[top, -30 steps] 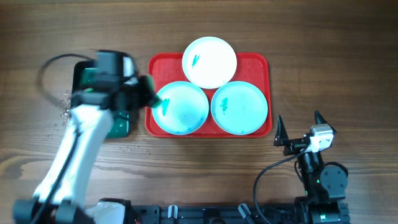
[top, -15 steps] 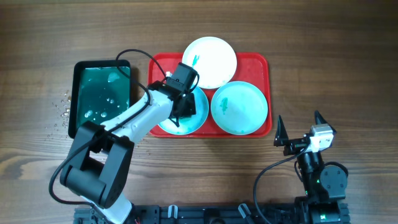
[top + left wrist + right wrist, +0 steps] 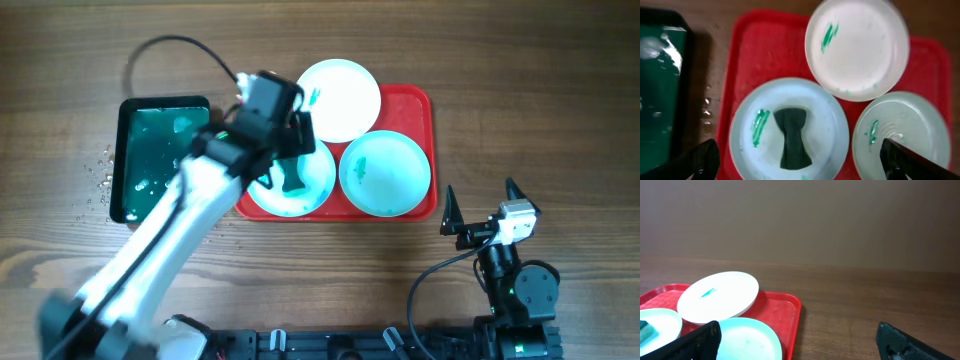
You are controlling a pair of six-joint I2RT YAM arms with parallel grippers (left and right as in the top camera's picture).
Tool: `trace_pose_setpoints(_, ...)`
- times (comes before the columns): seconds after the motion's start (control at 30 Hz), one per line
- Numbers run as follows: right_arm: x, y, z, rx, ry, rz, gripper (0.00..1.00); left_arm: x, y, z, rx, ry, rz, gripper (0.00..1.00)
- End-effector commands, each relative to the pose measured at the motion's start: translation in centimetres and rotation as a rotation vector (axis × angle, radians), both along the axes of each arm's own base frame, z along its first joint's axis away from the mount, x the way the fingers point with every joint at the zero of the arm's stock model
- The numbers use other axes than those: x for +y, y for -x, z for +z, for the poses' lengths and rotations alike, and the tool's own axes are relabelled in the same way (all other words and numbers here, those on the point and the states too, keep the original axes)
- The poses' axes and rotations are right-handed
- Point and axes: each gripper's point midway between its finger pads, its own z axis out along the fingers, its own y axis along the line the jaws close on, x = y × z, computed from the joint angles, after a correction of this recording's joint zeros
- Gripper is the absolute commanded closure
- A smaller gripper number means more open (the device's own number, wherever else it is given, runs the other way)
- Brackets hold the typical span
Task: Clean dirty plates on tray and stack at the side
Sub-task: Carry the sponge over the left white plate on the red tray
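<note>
The red tray (image 3: 410, 100) holds three plates. The white plate (image 3: 340, 100) at the back has a teal smear. The left turquoise plate (image 3: 825, 130) carries a green smear and a dark sponge (image 3: 792, 137) lying loose at its middle. My left gripper (image 3: 292, 150) hovers above that plate, open, its fingers wide on either side of the sponge and clear of it. The right turquoise plate (image 3: 385, 172) has faint teal marks. My right gripper (image 3: 480, 188) stands open off the tray's front right corner, holding nothing.
A dark green tray (image 3: 165, 160) with black rim, holding water, sits left of the red tray. Water drops (image 3: 100, 180) speckle the wood beside it. Bare wooden table (image 3: 865, 305) lies right of the red tray.
My left arm swung from the green water tray to the left turquoise plate, then its jaws opened and left the sponge lying on the plate. The right arm stayed still.
</note>
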Motion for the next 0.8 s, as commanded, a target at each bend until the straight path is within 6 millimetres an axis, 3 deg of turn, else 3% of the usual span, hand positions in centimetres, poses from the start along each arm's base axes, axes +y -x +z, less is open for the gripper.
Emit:
trace_pose_setpoints(0.0,0.0,0.0,0.0,-0.004,0.012,-0.003,0.0,2.2,1.6,-0.1,0.044,-0.064,0.033,0.0)
trace_pose_setpoints(0.27,0.0,0.0,0.0,-0.004,0.012,-0.003,0.0,1.6,5.7,-5.8,0.31,-0.048,-0.006,0.0)
trace_pose_setpoints(0.4,0.8,0.1,1.0,-0.034,-0.061,0.047,0.0,1.6,6.5,-6.8,0.347,-0.046,-0.012,0.0)
trace_pose_setpoints(0.47,4.7,1.3,2.0,0.012,-0.36,0.291,0.0,1.6,6.4,-6.8,0.343,-0.044,-0.012,0.0)
trace_pose_setpoints(0.53,8.5,3.6,1.7,0.231,-0.728,0.532,0.0,1.4,6.1,-6.8,0.331,-0.038,-0.013,0.0)
trace_pose_setpoints(0.6,8.6,3.6,1.1,0.395,-1.059,0.496,0.0,1.3,6.0,-6.7,0.325,-0.034,-0.012,0.0)
trace_pose_setpoints(0.63,8.7,3.7,1.7,0.43,-1.182,0.502,0.0,1.3,6.0,-6.7,0.326,-0.034,-0.01,0.0)
trace_pose_setpoints(0.7,9.1,4.5,4.8,0.323,-1.142,0.617,0.0,1.4,6.1,-6.8,0.329,-0.036,-0.01,0.0)
trace_pose_setpoints(0.73,9.4,6.1,8.9,0.136,-1.015,0.748,0.0,1.4,6.2,-6.8,0.333,-0.038,-0.01,0.0)
trace_pose_setpoints(0.77,9.3,7.2,11.4,0.029,-0.95,0.797,0.0,1.5,6.3,-6.8,0.338,-0.04,-0.01,0.0)
